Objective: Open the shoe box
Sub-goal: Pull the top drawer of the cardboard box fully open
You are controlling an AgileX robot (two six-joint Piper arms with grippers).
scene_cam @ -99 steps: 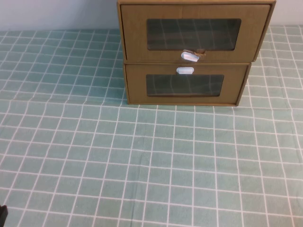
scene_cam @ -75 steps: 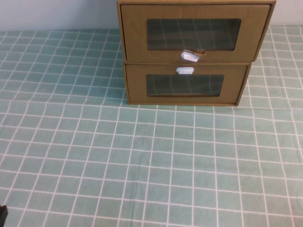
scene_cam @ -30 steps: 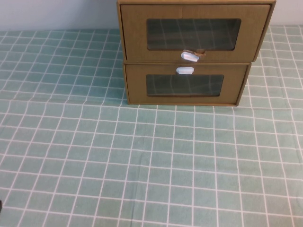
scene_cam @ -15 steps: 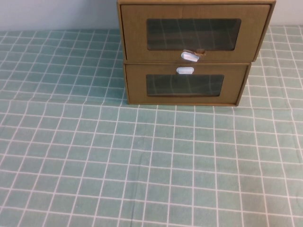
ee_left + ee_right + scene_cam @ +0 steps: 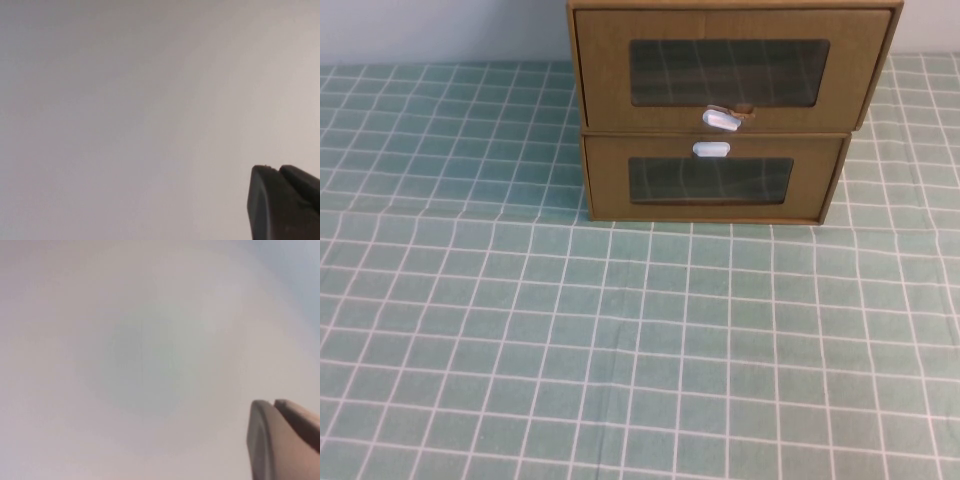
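Two brown cardboard shoe boxes are stacked at the back of the table in the high view. Both the upper box point(image 5: 605, 75) and the lower box point(image 5: 605, 180) have their fronts shut, with a dark window in each. A white pull tab point(image 5: 722, 119) hangs askew under the upper window, and another white tab point(image 5: 711, 149) sits flat above the lower window. Neither arm shows in the high view. My left gripper point(image 5: 277, 169) is shut and faces a blank pale surface. In its own wrist view my right gripper point(image 5: 274, 402) is shut too, with nothing held.
A green cloth with a white grid point(image 5: 620, 330) covers the table in front of and beside the boxes. A pale wall point(image 5: 440, 30) runs behind them.
A small dark piece at the lower left corner of the high view has slipped out of sight. The boxes have not moved.
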